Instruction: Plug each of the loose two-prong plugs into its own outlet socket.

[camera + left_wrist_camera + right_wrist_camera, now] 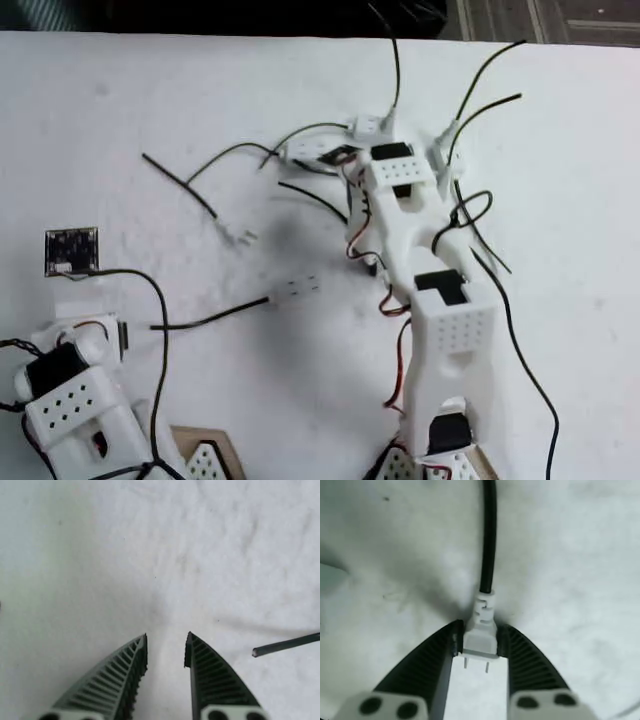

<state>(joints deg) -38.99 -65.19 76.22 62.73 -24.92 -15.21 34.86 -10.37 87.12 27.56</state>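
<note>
Here we log the right gripper (480, 626) closed down on a white two-prong plug (480, 641): the plug body sits squeezed between the two fingertips, both touching its sides, the two prongs pointing back toward the wrist and the black cable (489, 535) running straight out from the gripper over the white table (580, 555). From above, we see the right arm (450, 325) stretched long from the near edge to the far middle of the table, its far end near an outlet socket (370, 125) whose lead runs toward the table's far edge. A second outlet socket (297, 288) lies alone at mid-table, slots showing, well apart from that arm's tip, its lead trailing toward the left arm (65, 400). A second plug (240, 236) lies loose on the table, near the second outlet socket but not touching it, well apart from both grippers. The left gripper (167, 636) stands moderately open, fingers apart with bare table between them, and holds nothing; we mark a bare cable end (285, 645) near it, off to one side, not touching. The left arm sits folded low at the near left corner of the table, with a small black camera board mounted on its wrist.
</note>
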